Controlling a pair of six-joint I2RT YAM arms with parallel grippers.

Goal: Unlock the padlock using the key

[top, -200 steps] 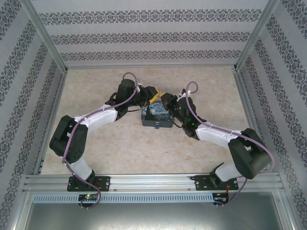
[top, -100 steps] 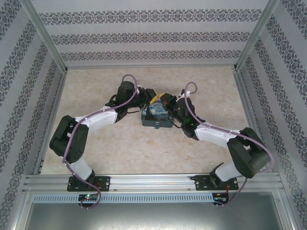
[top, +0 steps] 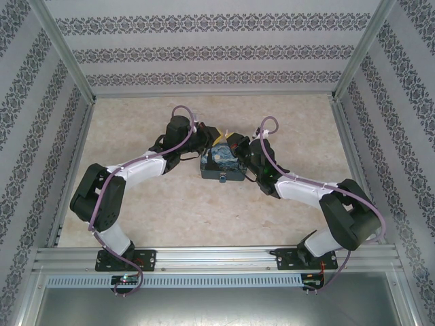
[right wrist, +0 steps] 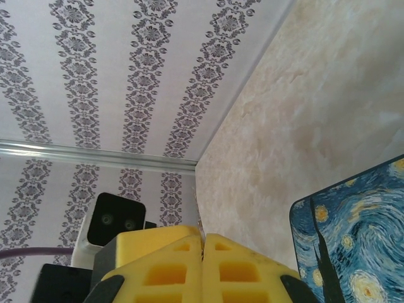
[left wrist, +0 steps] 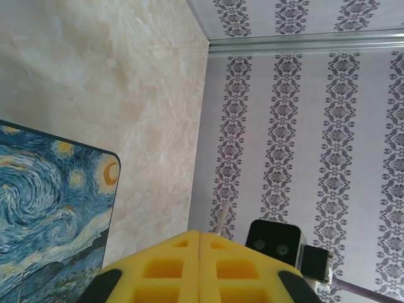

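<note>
A thin silvery key [right wrist: 200,222] stands up out of the seam between my right gripper's [right wrist: 203,237] yellow pads, which are shut on it. My left gripper [left wrist: 200,233] is shut, pad against pad. A thin pale strip of the key [left wrist: 222,218] shows just past its right pad; I cannot tell if it pinches it. From above, the left gripper [top: 223,138] and right gripper [top: 235,140] meet tip to tip over the far edge of the tin. A tiny blue padlock [top: 223,180] sits at the tin's near side.
The dark starry-night tin [top: 223,165] lies mid-table beneath both wrists. Its lid also appears as the tin [left wrist: 50,208] and the tin [right wrist: 353,233] in the wrist views. Patterned walls enclose the beige table [top: 170,204] at back and sides.
The left gripper's jaws have closed. Both wrists have stayed about where they were, over the tin's far edge.
</note>
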